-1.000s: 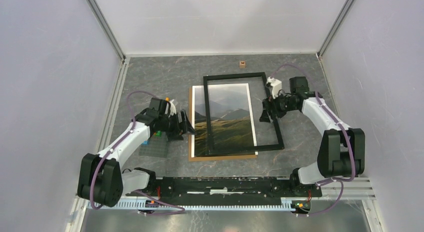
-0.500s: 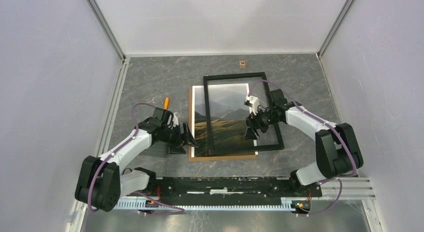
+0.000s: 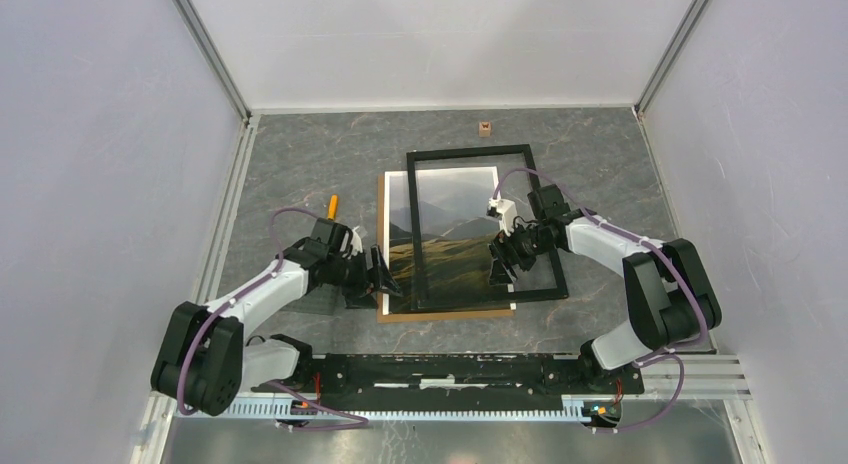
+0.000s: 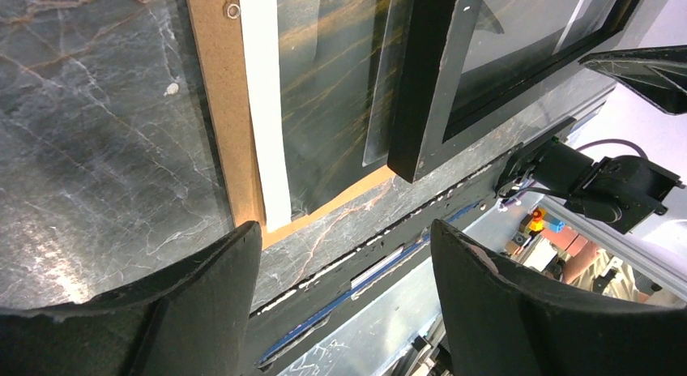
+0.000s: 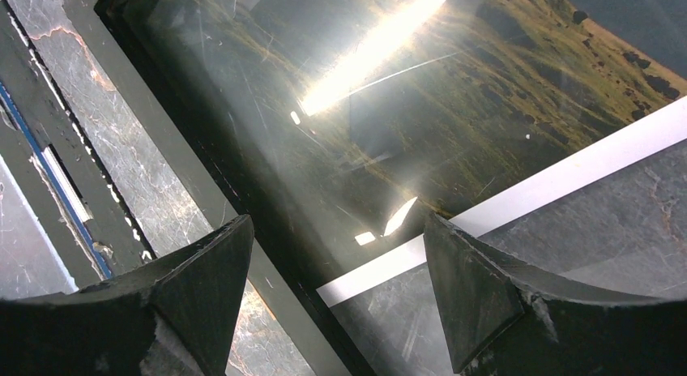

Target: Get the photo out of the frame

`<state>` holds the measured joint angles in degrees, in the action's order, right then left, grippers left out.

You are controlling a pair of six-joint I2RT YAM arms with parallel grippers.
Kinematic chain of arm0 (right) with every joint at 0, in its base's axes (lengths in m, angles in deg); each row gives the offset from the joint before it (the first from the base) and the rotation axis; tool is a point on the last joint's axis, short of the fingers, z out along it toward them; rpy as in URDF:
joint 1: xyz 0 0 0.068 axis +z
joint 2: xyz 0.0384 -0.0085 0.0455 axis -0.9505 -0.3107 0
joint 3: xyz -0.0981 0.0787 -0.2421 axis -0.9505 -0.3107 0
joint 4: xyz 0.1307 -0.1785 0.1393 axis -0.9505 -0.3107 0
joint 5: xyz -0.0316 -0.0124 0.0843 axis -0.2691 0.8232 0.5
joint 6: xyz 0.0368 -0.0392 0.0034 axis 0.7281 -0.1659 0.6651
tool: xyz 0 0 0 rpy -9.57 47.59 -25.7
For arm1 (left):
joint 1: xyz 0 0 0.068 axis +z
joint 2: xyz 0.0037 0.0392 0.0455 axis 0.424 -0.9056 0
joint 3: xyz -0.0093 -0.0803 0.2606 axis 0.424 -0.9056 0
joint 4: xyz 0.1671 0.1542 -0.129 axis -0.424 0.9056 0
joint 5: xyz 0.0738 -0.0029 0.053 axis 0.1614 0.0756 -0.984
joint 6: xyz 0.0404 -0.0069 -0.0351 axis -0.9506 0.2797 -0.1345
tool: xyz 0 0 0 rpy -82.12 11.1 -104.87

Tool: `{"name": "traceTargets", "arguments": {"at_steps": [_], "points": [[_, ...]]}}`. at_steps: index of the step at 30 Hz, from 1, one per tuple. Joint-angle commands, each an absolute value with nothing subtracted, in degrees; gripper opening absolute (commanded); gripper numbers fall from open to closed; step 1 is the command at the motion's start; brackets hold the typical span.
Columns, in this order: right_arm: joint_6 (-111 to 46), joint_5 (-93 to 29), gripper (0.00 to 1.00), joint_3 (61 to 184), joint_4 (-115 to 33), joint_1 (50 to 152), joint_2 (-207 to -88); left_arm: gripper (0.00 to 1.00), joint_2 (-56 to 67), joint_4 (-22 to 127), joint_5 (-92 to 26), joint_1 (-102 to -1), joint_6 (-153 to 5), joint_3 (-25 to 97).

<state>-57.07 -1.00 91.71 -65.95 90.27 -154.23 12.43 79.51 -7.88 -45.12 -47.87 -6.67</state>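
The photo [image 3: 440, 246] of grey mountains and green-brown hills lies flat on a brown backing board [image 3: 383, 246]. The black frame [image 3: 470, 152] with its glass lies skewed on top, shifted right. My left gripper [image 3: 388, 276] is open and empty at the board's left edge near its front corner. The left wrist view shows the board [image 4: 223, 108], the photo's white edge [image 4: 263, 108] and the frame's border [image 4: 421, 84] ahead of this gripper [image 4: 344, 311]. My right gripper [image 3: 498, 262] is open and empty over the glass. Its wrist view [image 5: 336, 303] shows the photo [image 5: 454, 108] and the frame's border [image 5: 243, 206].
A small wooden block [image 3: 485, 128] sits at the back. An orange object [image 3: 331, 203] and a dark grey baseplate [image 3: 318, 302] lie by my left arm. The arms' mounting rail [image 3: 460, 369] runs along the near edge. Walls close in both sides.
My right gripper moved left from the frame's right border to over the glass. My left gripper moved nearer and right to the board's left edge. Frame and photo have not shifted.
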Motion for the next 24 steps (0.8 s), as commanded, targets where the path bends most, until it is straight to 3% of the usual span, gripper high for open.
{"name": "traceTargets", "arguments": {"at_steps": [1,19,24], "points": [[-55.6,-4.0,0.83,90.1,-63.0,90.6,-154.7,0.81,11.0,76.8,-9.9,-45.3,-46.1,-7.0],[-54.0,-10.1,0.81,87.1,-59.9,91.3,-157.6,0.82,4.7,66.8,-10.5,-45.8,-45.1,-9.3],[-53.9,-12.0,0.80,86.9,-59.9,91.8,-159.2,0.79,6.2,70.2,-14.7,-47.1,-48.2,-6.8]]}}
